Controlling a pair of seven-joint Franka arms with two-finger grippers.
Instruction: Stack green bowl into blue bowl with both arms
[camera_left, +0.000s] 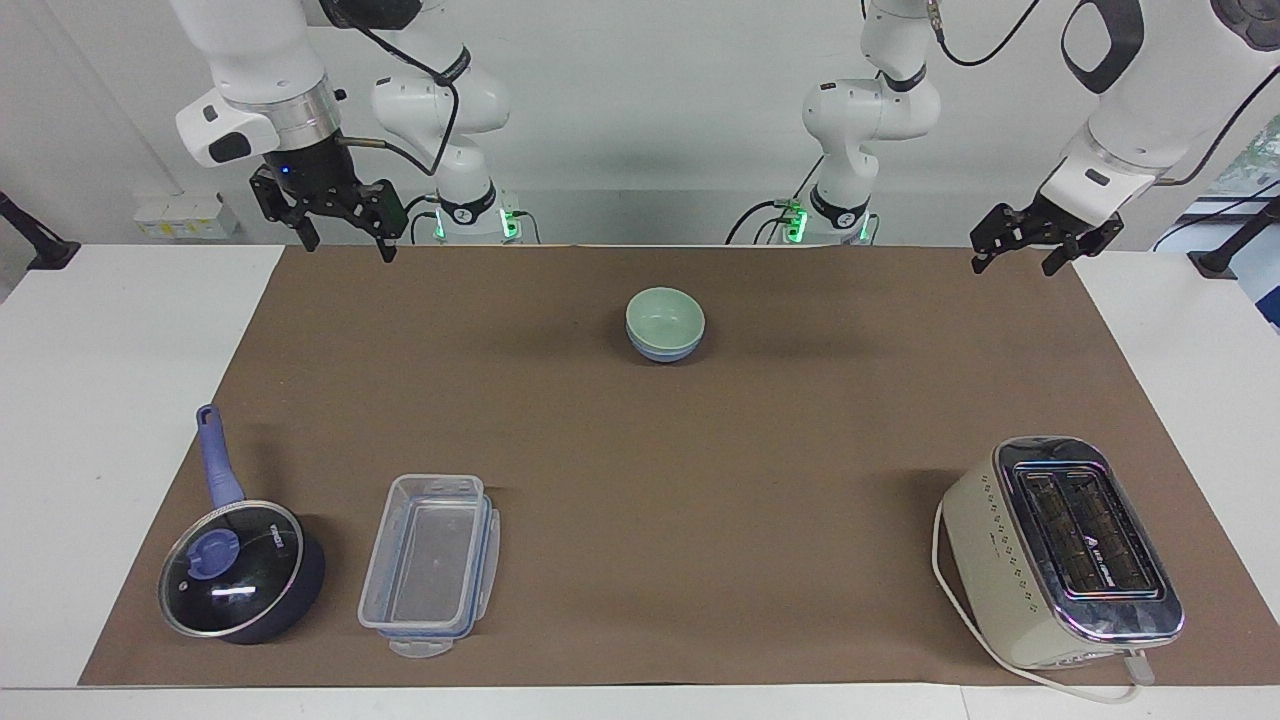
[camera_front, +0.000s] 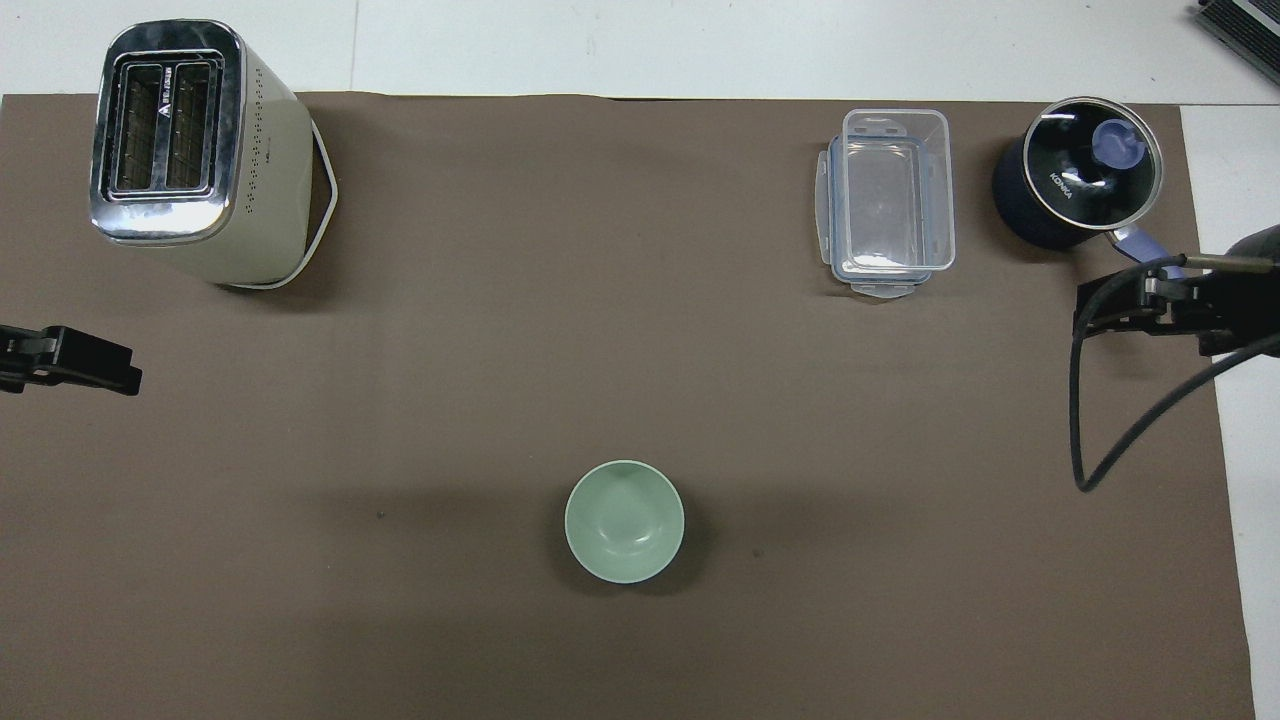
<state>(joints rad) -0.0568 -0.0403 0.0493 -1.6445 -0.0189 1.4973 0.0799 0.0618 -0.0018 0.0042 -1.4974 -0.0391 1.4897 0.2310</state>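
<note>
The right gripper (camera_left: 345, 240) hangs in the air over the middle of the mat's (camera_left: 640, 520) side at the right arm's end of the table, fingers spread apart and holding nothing. Well below it in the facing view, at the mat's edge farthest from the robots, sits a dark saucepan (camera_left: 243, 572) with a glass lid, and just beside it a clear plastic box (camera_left: 430, 565). Midway between the two arms, nearer to the robots than those, the green bowl (camera_left: 664, 312) sits nested inside the blue bowl (camera_left: 660, 351), whose rim shows just under it; neither gripper touches them. A cream toaster (camera_left: 1062, 555) stands toward the left arm's end, far from the robots. The left gripper (camera_left: 1022, 250) hovers over the middle of the mat's side at that end, fingers apart and empty
</note>
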